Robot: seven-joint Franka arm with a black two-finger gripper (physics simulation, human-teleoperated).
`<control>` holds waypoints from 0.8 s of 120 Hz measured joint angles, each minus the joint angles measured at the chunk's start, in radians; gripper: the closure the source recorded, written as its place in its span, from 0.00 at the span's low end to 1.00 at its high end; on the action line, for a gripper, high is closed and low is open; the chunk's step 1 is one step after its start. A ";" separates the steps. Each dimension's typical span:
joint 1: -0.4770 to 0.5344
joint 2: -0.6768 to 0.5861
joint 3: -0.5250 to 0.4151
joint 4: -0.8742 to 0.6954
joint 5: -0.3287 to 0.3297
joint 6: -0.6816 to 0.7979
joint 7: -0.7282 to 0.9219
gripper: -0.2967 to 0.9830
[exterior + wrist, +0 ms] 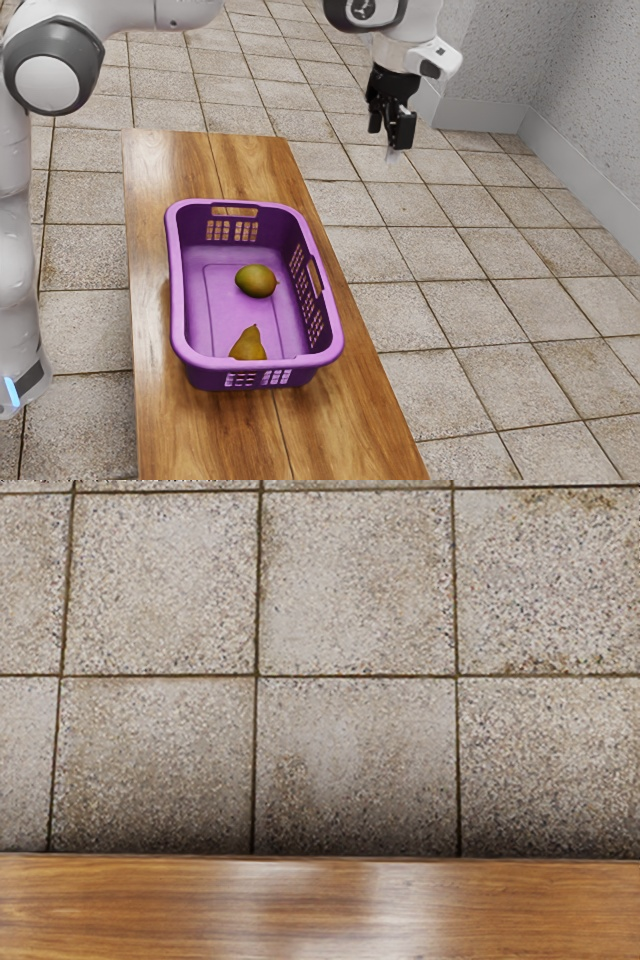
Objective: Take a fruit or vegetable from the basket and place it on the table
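Above the floor, beyond the table's long edge on the exterior view's right, my gripper hangs high with its black fingers apart and nothing seen between them. The purple basket stands on the wooden table. Inside it lie a rounded green-brown fruit, near the middle of the basket floor, and a pear, partly hidden by the basket's near wall. In the wrist view a strip of the table runs along the lower edge.
Tiled floor extends past the table, and the wrist view has the same tiles. The basket's raised walls surround both fruits. A grey wall rises at the exterior view's upper right.
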 joint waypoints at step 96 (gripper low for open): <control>0.004 -0.238 -0.010 -0.378 -0.085 -0.034 0.044 0.23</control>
